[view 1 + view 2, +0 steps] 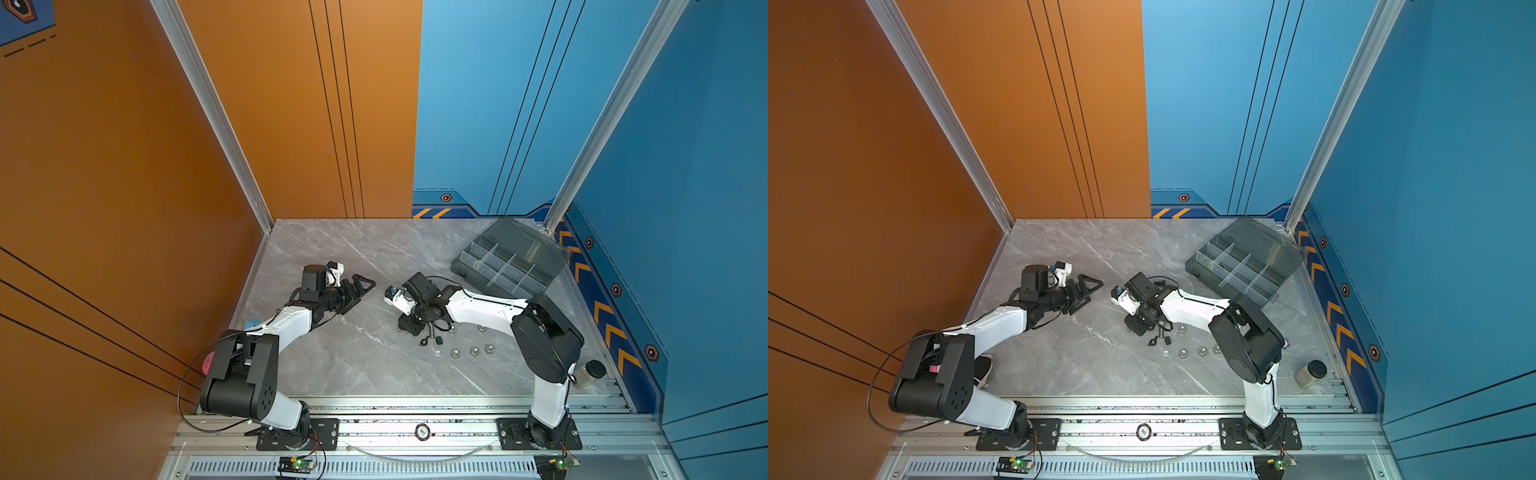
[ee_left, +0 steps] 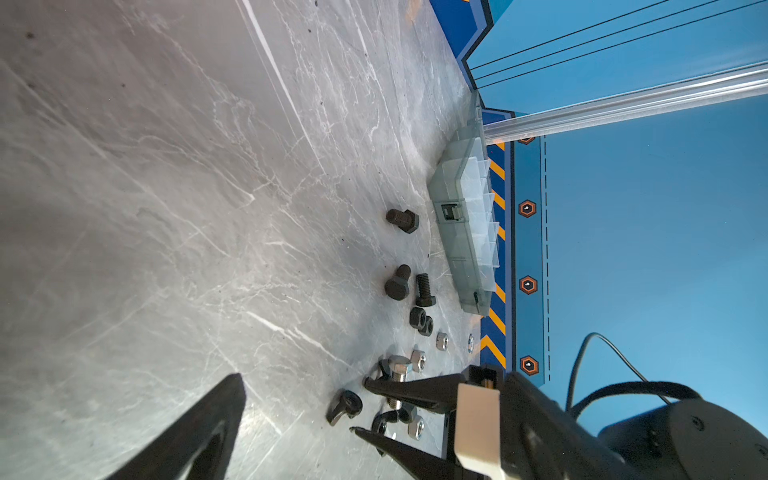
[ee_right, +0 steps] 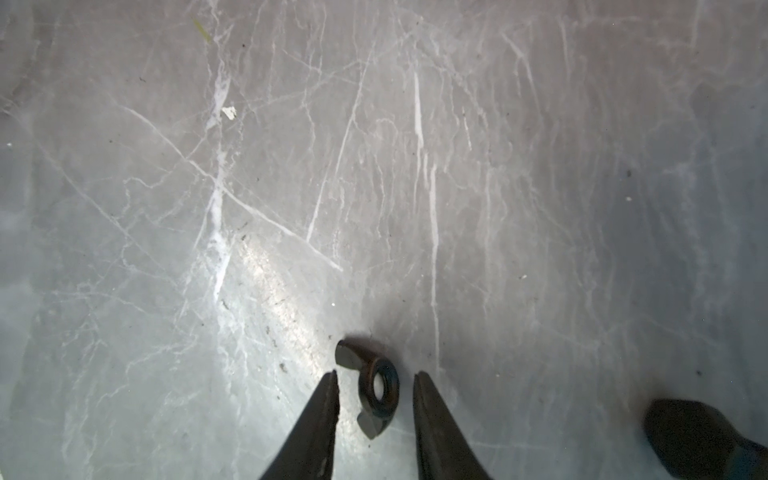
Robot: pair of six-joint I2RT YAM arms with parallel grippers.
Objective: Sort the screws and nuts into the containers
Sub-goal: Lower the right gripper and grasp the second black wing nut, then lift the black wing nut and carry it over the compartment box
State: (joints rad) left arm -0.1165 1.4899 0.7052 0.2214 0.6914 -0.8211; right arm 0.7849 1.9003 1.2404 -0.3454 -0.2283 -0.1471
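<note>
My right hand (image 3: 376,379) is down at the worktop (image 3: 415,166), a little right of the middle. Its fingers (image 3: 326,403) are spread to either side of a black wing nut (image 3: 372,388) that lies flat, with a gap on both sides and nothing gripped yet.

To do this well I should keep the tips right down on the stone, since the nut is low. I should press on the round hub rather than on a wing. The wings run roughly along the line of the fingers, so a square squeeze ought to hold. If one tip meets it first, the nut will likely skid or spin, so I want it centred. A dark blurred piece (image 3: 702,436) sits near it; I cannot tell what it is, and should lift straight up clear of it.

My left hand (image 1: 363,286) hangs left of the middle, spread and carrying nothing.

The organiser box (image 1: 505,270) stands at the far right, its lid (image 1: 528,243) tipped back toward the corner. In both top views its compartments (image 1: 1241,266) show only pale dividers, and I see nothing in them. Black bolts (image 2: 402,219) and silver hex nuts (image 1: 474,351) lie loose on the worktop, outside the box.
</note>
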